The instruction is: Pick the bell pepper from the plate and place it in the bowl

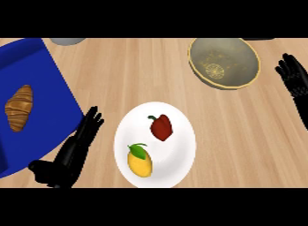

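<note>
On the white plate [182, 132] near the middle of the wooden counter [247, 128] lies the red bell pepper [161, 127], stem toward the upper left, with a yellow mango [140, 161] just below it on the same plate. The bowl [224, 62], tan with a pale pattern inside, sits up and to the right, well apart from the plate.

The likeliest trouble from here is a grasp that catches the wrong fruit: the mango lies near the pepper, and fingers coming down wide could nudge it or shove the pepper across the smooth plate. A pepper gripped off-centre (its shape is lumpy and tapering) could also roll out on the way to the bowl, or strike the bowl's raised rim.

The right hand [298, 81] shows at the right edge, fingers straight and spread, holding nothing and touching nothing, roughly level with the bowl. The left hand [84, 132] lies between the plate and a blue tray [26, 70] that carries a croissant [19, 107]; its fingers are extended too, empty, just beside the plate's rim without clearly touching it.
</note>
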### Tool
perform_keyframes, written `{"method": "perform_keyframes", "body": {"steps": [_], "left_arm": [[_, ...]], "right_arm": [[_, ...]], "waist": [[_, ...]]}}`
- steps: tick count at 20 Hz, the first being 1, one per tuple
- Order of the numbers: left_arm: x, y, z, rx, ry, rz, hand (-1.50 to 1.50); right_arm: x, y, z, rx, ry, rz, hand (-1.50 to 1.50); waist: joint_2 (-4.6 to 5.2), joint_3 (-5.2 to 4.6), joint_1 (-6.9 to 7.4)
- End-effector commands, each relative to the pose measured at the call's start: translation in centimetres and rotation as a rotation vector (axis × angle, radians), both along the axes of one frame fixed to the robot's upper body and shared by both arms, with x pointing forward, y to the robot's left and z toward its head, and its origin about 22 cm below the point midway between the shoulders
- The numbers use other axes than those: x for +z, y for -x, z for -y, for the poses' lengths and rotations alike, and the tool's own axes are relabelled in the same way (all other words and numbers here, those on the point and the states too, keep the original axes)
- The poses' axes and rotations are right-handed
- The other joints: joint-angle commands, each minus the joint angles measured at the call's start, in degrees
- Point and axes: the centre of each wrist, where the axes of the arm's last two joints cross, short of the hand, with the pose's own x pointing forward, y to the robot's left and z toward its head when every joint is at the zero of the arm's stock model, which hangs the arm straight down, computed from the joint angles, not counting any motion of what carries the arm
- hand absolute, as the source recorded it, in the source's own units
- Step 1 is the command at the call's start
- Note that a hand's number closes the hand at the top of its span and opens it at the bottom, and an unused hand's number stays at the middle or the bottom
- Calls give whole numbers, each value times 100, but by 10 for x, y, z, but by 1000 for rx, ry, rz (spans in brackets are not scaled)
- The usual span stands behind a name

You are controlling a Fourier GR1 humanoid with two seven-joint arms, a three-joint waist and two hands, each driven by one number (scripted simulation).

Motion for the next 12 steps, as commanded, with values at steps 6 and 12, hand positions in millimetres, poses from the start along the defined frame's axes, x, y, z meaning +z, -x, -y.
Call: {"method": "perform_keyframes", "body": {"steps": [6, 12], "left_arm": [[49, -45, -75, 232, -248, 154, 0], [51, -43, -85, 333, -243, 73, 0]], "right_arm": [[91, -25, -105, 499, 59, 325, 150], [20, 12, -83, 2, 481, 92, -150]], "waist": [[70, 217, 821], [17, 218, 165]]}}
